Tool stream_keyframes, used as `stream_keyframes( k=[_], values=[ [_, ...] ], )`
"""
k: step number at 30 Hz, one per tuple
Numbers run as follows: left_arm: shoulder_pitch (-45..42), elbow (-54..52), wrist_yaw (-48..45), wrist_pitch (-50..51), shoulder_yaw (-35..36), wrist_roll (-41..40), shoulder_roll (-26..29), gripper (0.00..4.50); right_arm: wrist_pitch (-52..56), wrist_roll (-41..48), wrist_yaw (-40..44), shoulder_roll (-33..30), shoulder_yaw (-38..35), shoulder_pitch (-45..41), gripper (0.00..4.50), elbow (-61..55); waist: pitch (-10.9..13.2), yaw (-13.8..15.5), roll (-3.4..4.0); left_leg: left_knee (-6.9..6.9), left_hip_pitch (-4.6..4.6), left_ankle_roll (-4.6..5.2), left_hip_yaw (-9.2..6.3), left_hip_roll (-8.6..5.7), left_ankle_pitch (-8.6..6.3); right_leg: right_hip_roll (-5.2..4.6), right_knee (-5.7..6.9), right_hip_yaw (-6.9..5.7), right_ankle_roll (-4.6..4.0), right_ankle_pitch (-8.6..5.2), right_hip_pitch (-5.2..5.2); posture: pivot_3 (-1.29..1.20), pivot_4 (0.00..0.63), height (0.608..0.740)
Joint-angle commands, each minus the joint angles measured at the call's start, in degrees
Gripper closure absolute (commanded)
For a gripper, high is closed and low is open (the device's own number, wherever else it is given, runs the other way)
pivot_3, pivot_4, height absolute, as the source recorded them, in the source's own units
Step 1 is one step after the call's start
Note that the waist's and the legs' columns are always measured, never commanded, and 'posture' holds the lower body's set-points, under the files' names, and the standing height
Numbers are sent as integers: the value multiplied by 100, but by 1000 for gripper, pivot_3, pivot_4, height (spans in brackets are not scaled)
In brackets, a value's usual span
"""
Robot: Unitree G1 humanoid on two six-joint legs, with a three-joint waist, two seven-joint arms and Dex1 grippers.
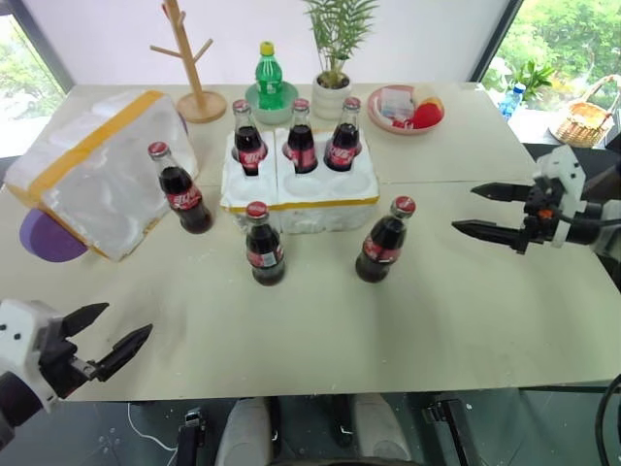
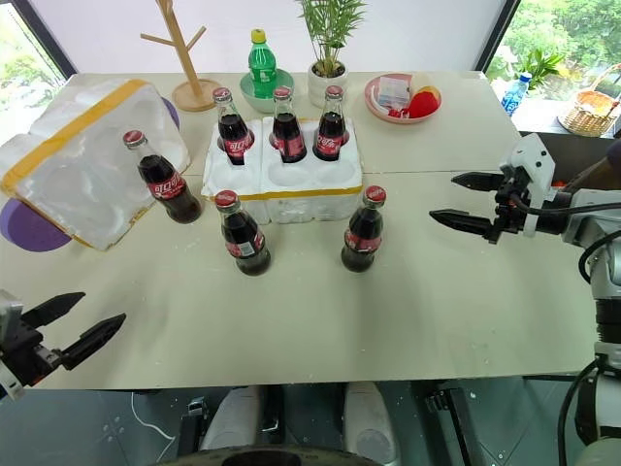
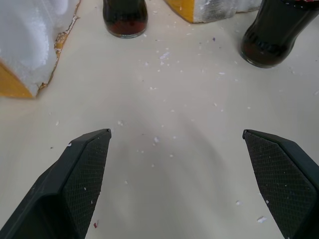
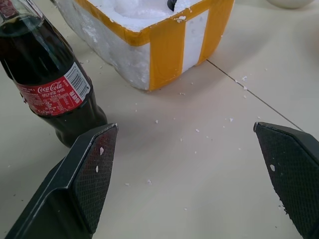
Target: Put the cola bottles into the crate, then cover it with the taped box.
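Beige table (image 1: 466,291) with Coca-Cola-labelled cola bottles (image 4: 52,89); both hands wide open, empty.

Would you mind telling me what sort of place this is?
Probably a bright office or lab demo room: a beige table beside big windows onto greenery, dressed with a potted plant and wooden mug tree.

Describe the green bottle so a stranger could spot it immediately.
Start at the low white styrofoam crate mid-table. Behind it, a pale green dish sits between the wooden peg stand and the potted plant. The green plastic bottle there alone has a yellow cap.
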Motion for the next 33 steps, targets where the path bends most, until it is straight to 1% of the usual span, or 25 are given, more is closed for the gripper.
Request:
stream_keyframes(
  k=[1, 10, 13, 18, 20, 23, 26, 29, 33],
  values=[
    [37, -156, -1, -15, 41, -96, -14, 58, -121, -12, -25, -7, -115, -40, 0, -58, 0, -2, 0, 0, 0, 0, 0, 0, 0, 1, 0, 0, 0, 0, 0, 0, 150, 740],
    [-278, -77, 308, 163, -19, -219, -2, 58, -108, 1, -152, 26, -178, 13, 0, -176, 0, -2, 0, 2, 0, 0, 1, -1, 0, 3, 2, 0, 2, 1, 3, 0, 150, 740],
    [-638, 61, 535, 188, -51, -276, 6, 58, 35, 69, -110, -8, -168, -88, 0, -137, -1, 9, 1, 3, 1, 0, 0, -2, 1, 5, 4, 0, 2, 1, 4, 0, 150, 740],
    [-1376, 297, 895, 94, -259, -82, 51, 58, 397, 246, 206, -213, -146, -596, 0, -67, -1, 0, 4, 8, 2, 0, 1, -2, 1, 5, 7, 0, 3, 3, 5, 0, 150, 740],
    [-1812, 488, 1070, 75, -448, 33, 94, 58, 674, 423, 374, -268, -152, -1032, 0, 5, -1, -2, 5, 8, 2, 0, 1, -2, 1, 6, 7, 0, 3, 3, 5, 0, 150, 740],
    [-2500, 859, 1202, 3, -870, 316, 235, 58, 1235, 817, 864, -392, -109, -1652, 0, 46, 1, 3, 8, 8, 3, -1, 1, -3, 2, 12, 10, 0, 3, 4, 5, 0, 150, 740],
    [-3233, 1311, 1344, -142, -1332, 703, 362, 58, 1697, 1110, 1245, -454, -9, -2064, 0, -5, 0, 22, 7, 8, 1, -1, -1, 0, 2, 13, 10, -2, 5, 6, 6, 0, 150, 740],
    [-4132, 1840, 1560, -169, -1704, 938, 375, 58, 2006, 1336, 1489, -447, 58, -2286, 0, -139, -1, 27, 4, 8, 0, 0, 0, -2, 1, 5, 10, -2, 17, 14, 7, 0, 150, 740],
    [-4893, 2395, 1467, -313, -2230, 1270, 407, 58, 2067, 1384, 1521, -360, 128, -2340, 0, -301, -1, 13, 5, 11, -1, 0, 5, -4, 1, -1, 10, -2, 29, 21, 8, 0, 150, 740]
  ],
)
